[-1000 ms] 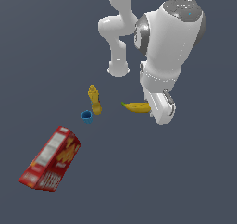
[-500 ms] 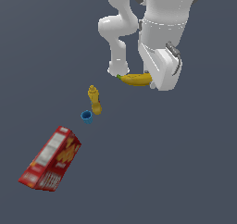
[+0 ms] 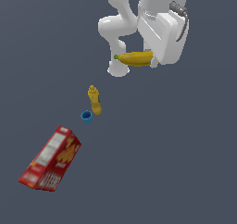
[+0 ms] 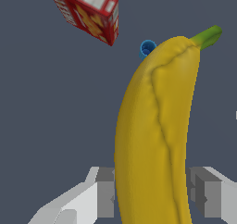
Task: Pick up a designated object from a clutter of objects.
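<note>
The curved yellow banana [image 3: 135, 58] with a green stem tip hangs high above the floor, held at one end by my gripper [image 3: 153, 61], whose fingers are mostly hidden behind the white hand in the exterior view. In the wrist view the banana [image 4: 157, 135] fills the middle, and my gripper [image 4: 155, 197] is shut on it, a grey finger [image 4: 105, 193] on either side. The rest of the clutter stays on the floor below: a mustard-yellow bottle [image 3: 95, 99], a tiny blue cup [image 3: 86, 116] and a red cracker box [image 3: 51, 158].
The arm's white base [image 3: 118, 33] stands behind the lifted banana. In the wrist view the blue cup [image 4: 146, 48] and the cracker box [image 4: 85, 12] show far beneath the banana. Dark grey floor [image 3: 185, 163] surrounds the objects.
My gripper has risen steadily with the banana shut in it, from just above the floor to well above the bottle. The bottle, cup and box have not moved.
</note>
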`<act>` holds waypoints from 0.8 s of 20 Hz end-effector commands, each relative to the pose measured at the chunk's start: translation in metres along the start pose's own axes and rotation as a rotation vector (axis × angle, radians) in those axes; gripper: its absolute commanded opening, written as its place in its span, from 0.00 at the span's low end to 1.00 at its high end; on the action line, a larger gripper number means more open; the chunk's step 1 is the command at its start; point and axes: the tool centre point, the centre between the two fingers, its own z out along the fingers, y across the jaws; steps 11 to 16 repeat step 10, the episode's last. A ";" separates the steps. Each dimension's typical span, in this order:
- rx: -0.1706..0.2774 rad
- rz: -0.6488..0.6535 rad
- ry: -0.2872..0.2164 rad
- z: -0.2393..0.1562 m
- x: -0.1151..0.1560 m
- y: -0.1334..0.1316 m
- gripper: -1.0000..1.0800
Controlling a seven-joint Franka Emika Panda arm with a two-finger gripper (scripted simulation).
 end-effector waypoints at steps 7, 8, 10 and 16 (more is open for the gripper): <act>0.001 -0.001 0.000 -0.011 0.001 0.002 0.00; 0.001 -0.001 0.000 -0.010 0.001 0.001 0.00; 0.001 -0.001 0.000 -0.009 0.000 0.001 0.00; 0.001 -0.001 0.000 -0.009 0.000 0.001 0.00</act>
